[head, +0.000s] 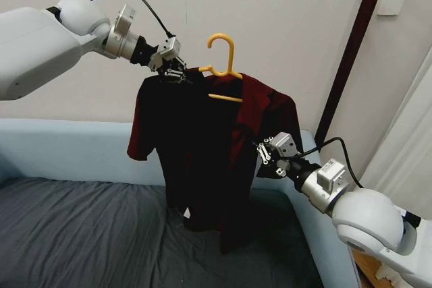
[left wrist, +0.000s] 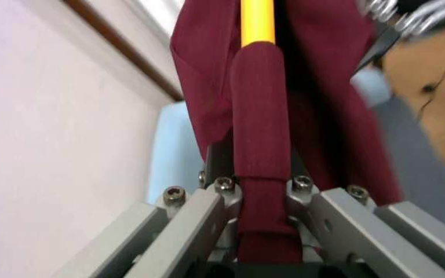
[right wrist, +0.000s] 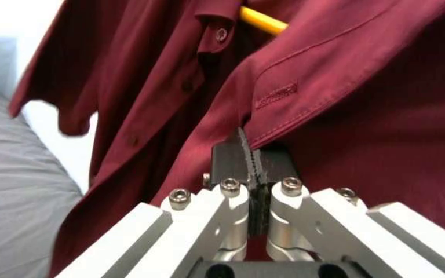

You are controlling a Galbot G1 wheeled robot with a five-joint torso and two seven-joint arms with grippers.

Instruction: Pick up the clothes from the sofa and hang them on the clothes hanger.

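Observation:
A dark red shirt [head: 202, 146] hangs on a yellow hanger [head: 223, 59], held in the air above the sofa. My left gripper [head: 173, 67] is shut on the hanger's left end through the shirt's shoulder. In the left wrist view the gripper [left wrist: 263, 202] clamps the red fabric [left wrist: 261, 116] wrapped over the yellow hanger [left wrist: 257, 20]. My right gripper [head: 265, 156] is lower, at the shirt's right side, shut on its front edge. The right wrist view shows that gripper [right wrist: 252, 174] pinching the shirt [right wrist: 346, 104] just under a seam, with the hanger [right wrist: 263, 20] above.
The light blue sofa [head: 74, 146] with its grey seat cushion [head: 81, 234] lies below the shirt. A dark upright pole [head: 351, 52] stands at the right against the wall, with a pale curtain [head: 405, 146] beside it.

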